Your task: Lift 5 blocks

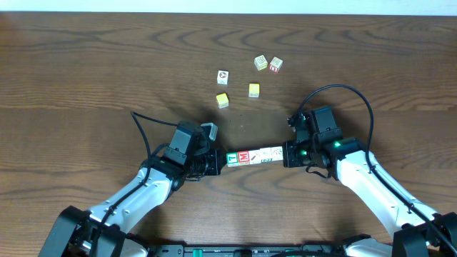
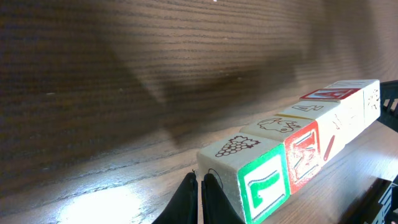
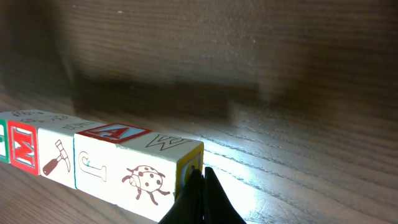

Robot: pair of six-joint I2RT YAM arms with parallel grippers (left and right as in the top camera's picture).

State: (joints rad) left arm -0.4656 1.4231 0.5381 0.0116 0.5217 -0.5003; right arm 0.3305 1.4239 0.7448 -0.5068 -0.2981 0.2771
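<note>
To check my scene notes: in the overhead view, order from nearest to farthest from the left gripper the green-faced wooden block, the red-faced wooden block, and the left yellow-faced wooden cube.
1. Green-faced wooden block, right at the left gripper.
2. Red-faced wooden block, just right of the green one.
3. Yellow-faced wooden cube, loose, well ahead of the gripper.

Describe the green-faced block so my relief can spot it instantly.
Just above the table, towards the robot's side, a short row of blocks is pressed between the left claw and right claw. The green-faced block is the end one against the left claw; its neighbour is red-faced, the others whitish.
</note>
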